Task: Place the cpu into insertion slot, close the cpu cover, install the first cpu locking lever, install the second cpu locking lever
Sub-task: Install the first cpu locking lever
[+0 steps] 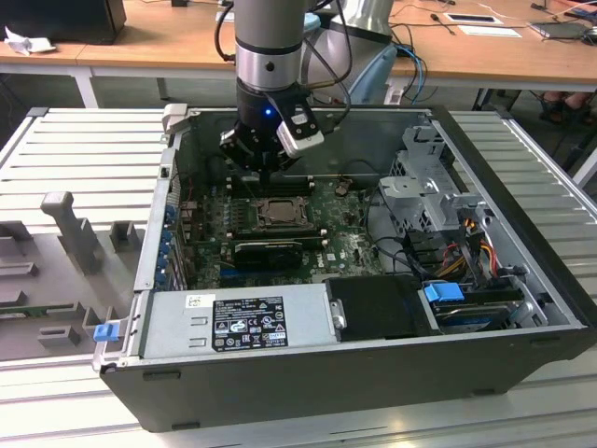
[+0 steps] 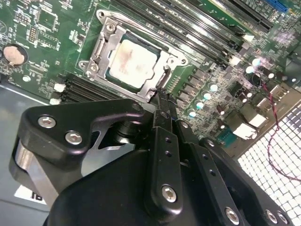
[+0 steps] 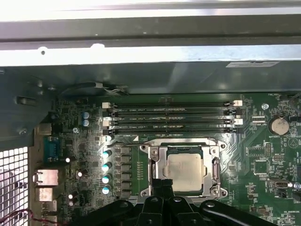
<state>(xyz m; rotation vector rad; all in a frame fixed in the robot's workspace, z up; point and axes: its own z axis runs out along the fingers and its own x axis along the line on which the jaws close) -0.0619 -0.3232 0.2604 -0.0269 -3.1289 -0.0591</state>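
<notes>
One chip [image 2: 131, 63] seated in socket [image 2: 109, 71], cover [image 2: 101, 44] lying over its rim; claw [image 2: 162, 96] pinched narrow, tips just beside cover's edge.

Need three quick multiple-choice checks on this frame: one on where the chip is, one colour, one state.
1. The chip sits: A) in the socket B) on the power supply C) on the desk.
2. The board around the socket is: A) red B) green C) white.
3. The frame plate is: A) standing upright B) lying flat around the chip C) off the board.

Answers:
1. A, its pale face lies inside the socket in both wrist views.
2. B, green shows on every side.
3. B, the plate lies level, with the chip showing through its window.
</notes>
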